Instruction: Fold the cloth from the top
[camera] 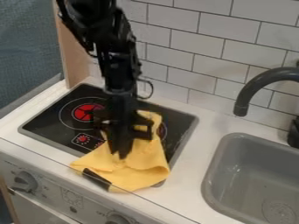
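The yellow cloth (137,164) lies rumpled, partly on the stovetop (43,124), beneath the claw (121,154), whose opening and grip I cannot tell.

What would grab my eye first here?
Probably the bright yellow cloth, rumpled across the black stovetop and its front edge. Then the black robot arm coming down from the top, its gripper at the cloth. The dark curved faucet stands out at right.

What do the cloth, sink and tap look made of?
The yellow cloth looks like matte fabric, draping in creases. The sink seems smooth grey plastic, with rounded, faintly shiny walls. The dark, softly shining tap could be plastic or painted metal.
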